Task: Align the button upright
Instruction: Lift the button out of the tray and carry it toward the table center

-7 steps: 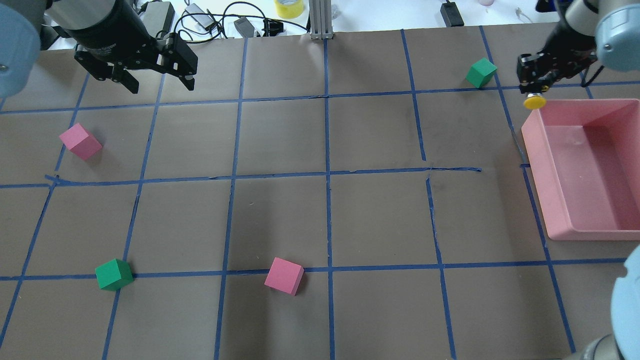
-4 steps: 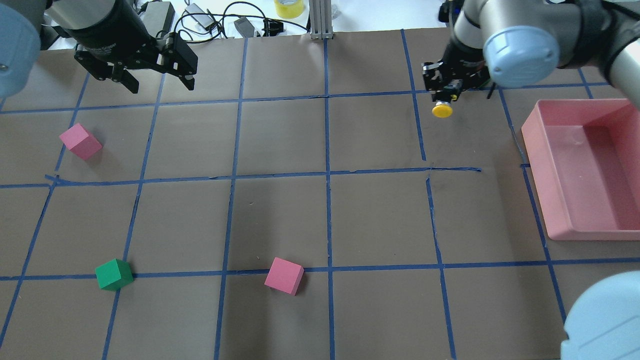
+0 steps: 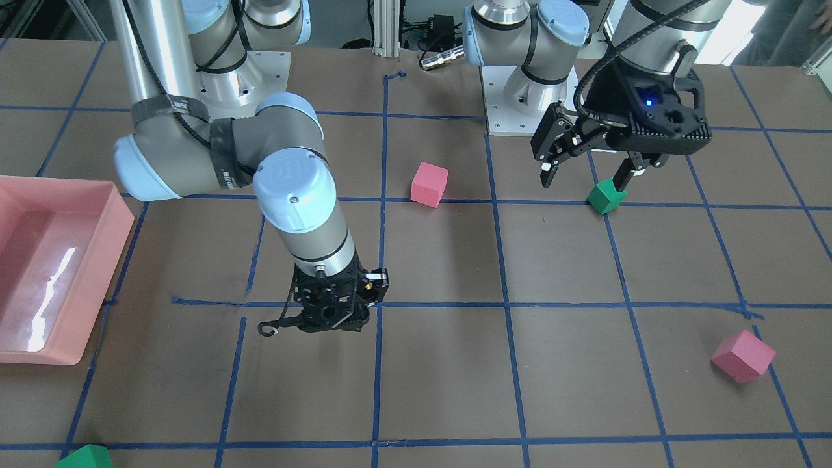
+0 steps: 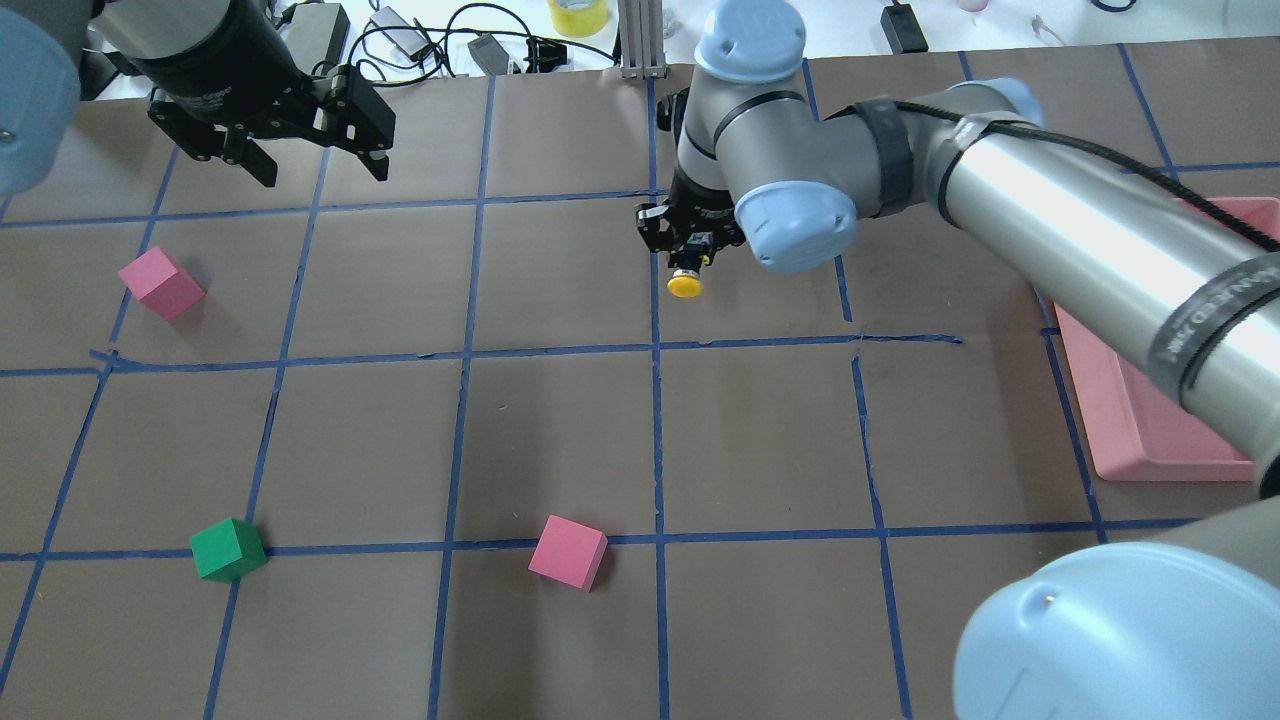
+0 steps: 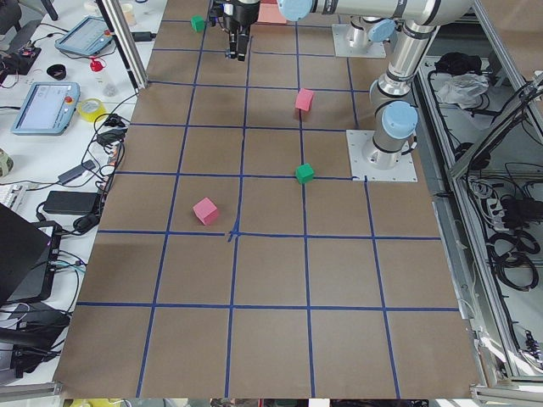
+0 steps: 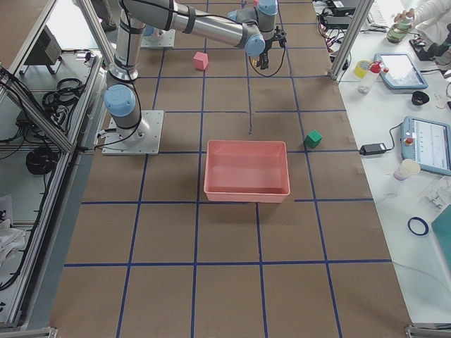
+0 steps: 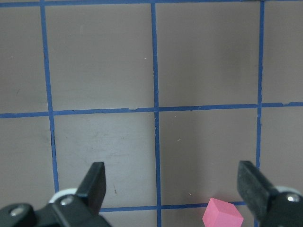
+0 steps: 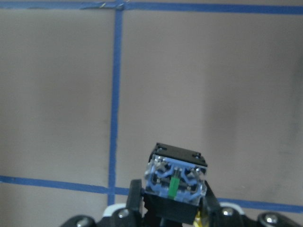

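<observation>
R fingers (image 8: 136, 201) grip button (image 4: 683, 287), round yellow cap.

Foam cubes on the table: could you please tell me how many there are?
4. Near pink cube, mid-table close to the robot; far pink cube, far on its left; left green cube, near on its left; right green cube, far right, hidden in the overhead view.

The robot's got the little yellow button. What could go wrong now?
1. The button is tiny and pinched only at the tip of the right gripper, so it could slip out and drop.
2. In the right wrist view its grey base faces the camera, so its cap points sideways. Set down like that, it may land on its side.
</observation>
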Robot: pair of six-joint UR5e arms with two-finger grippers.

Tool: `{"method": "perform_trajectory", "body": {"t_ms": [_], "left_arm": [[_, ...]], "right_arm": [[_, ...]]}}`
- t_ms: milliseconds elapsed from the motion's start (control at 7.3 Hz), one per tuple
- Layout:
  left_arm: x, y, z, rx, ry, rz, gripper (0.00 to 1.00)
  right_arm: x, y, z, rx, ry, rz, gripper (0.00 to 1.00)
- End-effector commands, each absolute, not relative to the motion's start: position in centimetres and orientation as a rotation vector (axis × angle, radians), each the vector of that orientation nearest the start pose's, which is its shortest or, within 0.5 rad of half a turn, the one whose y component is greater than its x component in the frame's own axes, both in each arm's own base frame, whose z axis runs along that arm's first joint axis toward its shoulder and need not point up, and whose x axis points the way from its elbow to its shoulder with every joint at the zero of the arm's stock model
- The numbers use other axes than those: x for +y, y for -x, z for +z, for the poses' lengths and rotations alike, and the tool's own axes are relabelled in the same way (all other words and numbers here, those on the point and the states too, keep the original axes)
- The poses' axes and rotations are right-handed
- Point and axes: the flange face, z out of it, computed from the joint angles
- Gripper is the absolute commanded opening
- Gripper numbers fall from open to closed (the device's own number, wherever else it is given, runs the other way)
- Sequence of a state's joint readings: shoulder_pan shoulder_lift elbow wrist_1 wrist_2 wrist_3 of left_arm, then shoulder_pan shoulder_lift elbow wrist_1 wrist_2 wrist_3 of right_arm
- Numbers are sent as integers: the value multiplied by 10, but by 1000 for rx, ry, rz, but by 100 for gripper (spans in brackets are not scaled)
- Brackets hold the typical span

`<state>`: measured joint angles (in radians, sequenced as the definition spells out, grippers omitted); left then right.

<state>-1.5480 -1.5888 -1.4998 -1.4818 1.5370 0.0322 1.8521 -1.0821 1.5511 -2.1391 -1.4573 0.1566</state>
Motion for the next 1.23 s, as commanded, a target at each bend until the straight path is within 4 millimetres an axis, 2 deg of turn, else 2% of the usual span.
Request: {"method": "perform_trajectory", "body": {"t_ms": [0, 137, 411, 548, 821, 958, 1095], "left_arm": [[-515, 124, 524, 3161, -16, -227, 100], [-514, 124, 525, 3161, -18, -230, 100], [-514, 124, 525, 3161, -16, -230, 100], [-514, 125, 525, 3163, -18, -230, 100], [-514, 124, 525, 3161, -16, -230, 100], [-514, 125, 525, 3161, -18, -230, 100], [-515, 125, 524, 3163, -16, -227, 100]], "right_arm": [[-583, -358, 227, 2997, 295, -74, 0], [-578, -363, 215, 3021, 367, -61, 0], [-569, -366, 206, 3013, 420, -64, 0], [-570, -368, 207, 2994, 421, -112, 0], [-565, -366, 195, 2999, 423, -86, 0], [-564, -365, 190, 2999, 423, -83, 4], [-564, -366, 190, 2994, 422, -86, 20]]}}
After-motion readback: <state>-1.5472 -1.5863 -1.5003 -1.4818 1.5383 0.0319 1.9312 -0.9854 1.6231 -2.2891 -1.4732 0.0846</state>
